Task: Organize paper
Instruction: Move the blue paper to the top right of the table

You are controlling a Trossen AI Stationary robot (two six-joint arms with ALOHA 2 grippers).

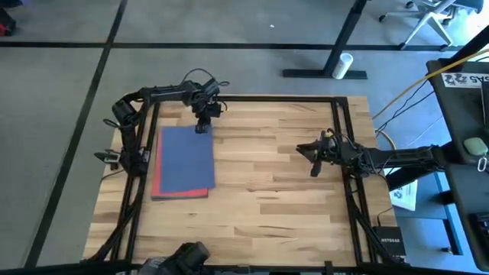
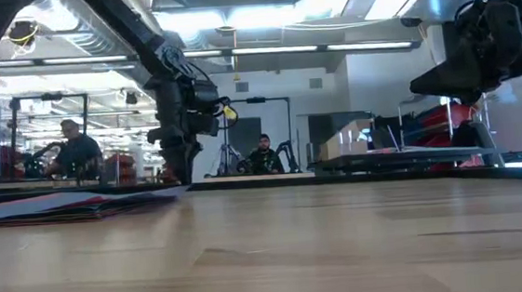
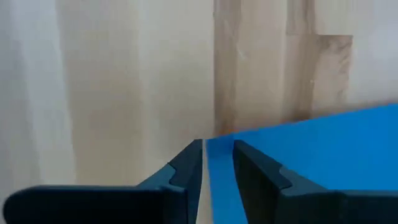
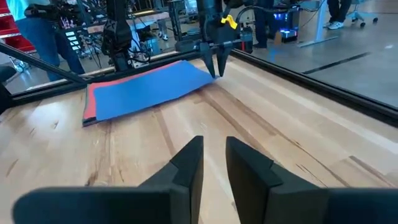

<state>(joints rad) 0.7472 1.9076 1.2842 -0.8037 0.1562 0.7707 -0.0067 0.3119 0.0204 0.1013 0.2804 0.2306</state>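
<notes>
Left gripper [image 1: 202,127], fingers slightly parted, sits at the far corner of the paper [image 1: 184,160] stacked near the table's [image 1: 290,198] left edge; thin, light, floppy sheets probably want an edge pinch; right gripper [image 1: 315,160] waits part-open.

blue sheet [image 1: 186,158] on top of the paper stack, red sheet [image 1: 157,182] peeking out under it. light wood table [image 1: 275,198] with pale and brown stripes. black left gripper [image 1: 202,126], black right gripper [image 1: 312,159]. grey floor [image 1: 53,114] with dark lines.
</notes>
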